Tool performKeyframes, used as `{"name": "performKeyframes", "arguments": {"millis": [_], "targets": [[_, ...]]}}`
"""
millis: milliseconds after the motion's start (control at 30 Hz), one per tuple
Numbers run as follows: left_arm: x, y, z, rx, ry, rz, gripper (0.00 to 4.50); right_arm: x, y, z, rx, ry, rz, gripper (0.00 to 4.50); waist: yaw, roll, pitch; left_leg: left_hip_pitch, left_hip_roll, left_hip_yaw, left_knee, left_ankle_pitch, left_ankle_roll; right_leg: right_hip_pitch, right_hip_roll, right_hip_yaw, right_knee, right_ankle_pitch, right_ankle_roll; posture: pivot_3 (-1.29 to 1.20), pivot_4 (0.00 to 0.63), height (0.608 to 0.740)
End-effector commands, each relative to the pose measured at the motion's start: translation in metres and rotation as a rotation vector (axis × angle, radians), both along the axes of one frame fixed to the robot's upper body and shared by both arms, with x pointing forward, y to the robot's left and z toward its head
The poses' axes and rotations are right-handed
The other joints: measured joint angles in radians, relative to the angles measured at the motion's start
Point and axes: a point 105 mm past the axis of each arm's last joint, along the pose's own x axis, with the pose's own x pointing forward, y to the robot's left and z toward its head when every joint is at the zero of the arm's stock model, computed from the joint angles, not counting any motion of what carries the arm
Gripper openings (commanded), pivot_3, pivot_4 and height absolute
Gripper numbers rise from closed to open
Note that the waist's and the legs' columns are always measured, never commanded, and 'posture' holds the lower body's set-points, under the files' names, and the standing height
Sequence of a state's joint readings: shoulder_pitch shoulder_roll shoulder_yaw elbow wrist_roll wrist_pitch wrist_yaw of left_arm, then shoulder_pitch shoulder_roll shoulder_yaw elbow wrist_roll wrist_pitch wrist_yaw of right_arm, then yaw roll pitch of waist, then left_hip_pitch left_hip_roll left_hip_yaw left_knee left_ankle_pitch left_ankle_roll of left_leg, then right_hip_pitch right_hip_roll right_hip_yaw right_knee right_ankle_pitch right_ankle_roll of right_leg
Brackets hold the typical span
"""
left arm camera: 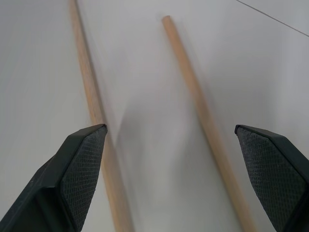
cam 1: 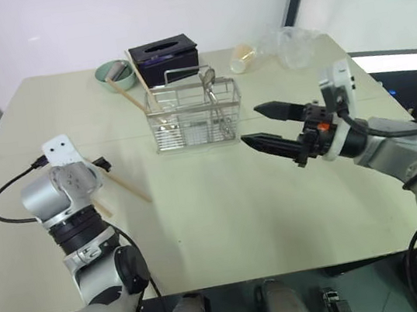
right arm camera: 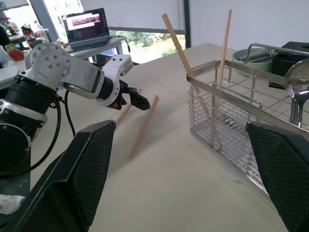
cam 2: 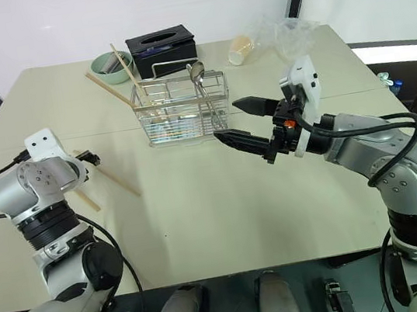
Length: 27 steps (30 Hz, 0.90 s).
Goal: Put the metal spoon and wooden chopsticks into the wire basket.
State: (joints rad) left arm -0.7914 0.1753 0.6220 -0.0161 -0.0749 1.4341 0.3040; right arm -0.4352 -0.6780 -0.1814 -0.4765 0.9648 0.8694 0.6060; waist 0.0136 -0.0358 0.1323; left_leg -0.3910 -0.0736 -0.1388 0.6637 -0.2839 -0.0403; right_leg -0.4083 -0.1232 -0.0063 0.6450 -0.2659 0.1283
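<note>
Honestly nothing here you can actually read. The laptop (right arm camera: 87, 25) in the background of the right wrist view has a lit screen with something on it, but it's way too small to make out any words. No labels, brands or numbers legible on anything else.

Wooden chopsticks (left arm camera: 203, 116): both lengths blurred and cut off at the frame edge in left wrist view. Left gripper (cam 1: 102, 165): mostly hidden behind own wrist. Wire basket (right arm camera: 231, 130): near end cropped in right wrist view.
</note>
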Motion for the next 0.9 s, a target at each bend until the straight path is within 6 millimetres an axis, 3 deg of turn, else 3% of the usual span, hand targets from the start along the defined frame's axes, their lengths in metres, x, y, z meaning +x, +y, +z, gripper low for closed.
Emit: {"name": "performKeyframes", "arguments": {"millis": [33, 167, 233, 533, 900], "targets": [[-0.005, 0.017, 0.025, -0.020, -0.121, 0.080, 4.50, -0.004, 0.001, 0.006, 0.018, -0.028, 0.001, 4.44, 0.000, 0.000, 0.000, 0.000, 0.000, 0.000, 0.000, 0.000, 0.000, 0.000, 0.000, 0.000, 0.000, 0.000, 0.000, 0.00, 0.150, 0.649], [-0.014, 0.030, 0.049, -0.032, -0.228, 0.132, 4.50, -0.004, -0.002, 0.004, 0.022, -0.018, -0.011, 4.44, 0.000, -0.001, 0.000, 0.000, 0.000, 0.000, 0.000, 0.000, 0.000, 0.000, 0.000, 0.000, 0.000, 0.000, 0.000, 0.00, 0.150, 0.649], [-0.022, 0.036, 0.051, -0.020, -0.219, 0.151, 4.50, -0.004, -0.003, 0.003, 0.027, -0.013, -0.016, 4.44, 0.000, 0.000, 0.000, 0.000, 0.000, 0.000, 0.000, 0.000, -0.001, 0.000, 0.000, 0.000, 0.000, 0.000, 0.000, 0.00, 0.150, 0.649], [-0.035, 0.035, 0.023, -0.066, -0.090, 0.174, 4.50, -0.002, 0.001, 0.002, 0.030, -0.005, 0.010, 4.44, 0.000, -0.001, 0.000, 0.001, 0.000, 0.000, 0.000, 0.000, -0.001, 0.000, 0.000, 0.000, 0.000, 0.000, 0.000, 0.00, 0.150, 0.649], [-0.014, 0.035, 0.005, -0.021, 0.050, 0.099, 4.50, -0.010, 0.005, -0.002, 0.017, 0.009, 0.053, 4.44, 0.000, -0.001, 0.001, 0.000, 0.000, 0.000, 0.000, 0.000, -0.001, 0.000, 0.001, 0.000, 0.000, 0.000, 0.000, 0.00, 0.150, 0.649]]}}
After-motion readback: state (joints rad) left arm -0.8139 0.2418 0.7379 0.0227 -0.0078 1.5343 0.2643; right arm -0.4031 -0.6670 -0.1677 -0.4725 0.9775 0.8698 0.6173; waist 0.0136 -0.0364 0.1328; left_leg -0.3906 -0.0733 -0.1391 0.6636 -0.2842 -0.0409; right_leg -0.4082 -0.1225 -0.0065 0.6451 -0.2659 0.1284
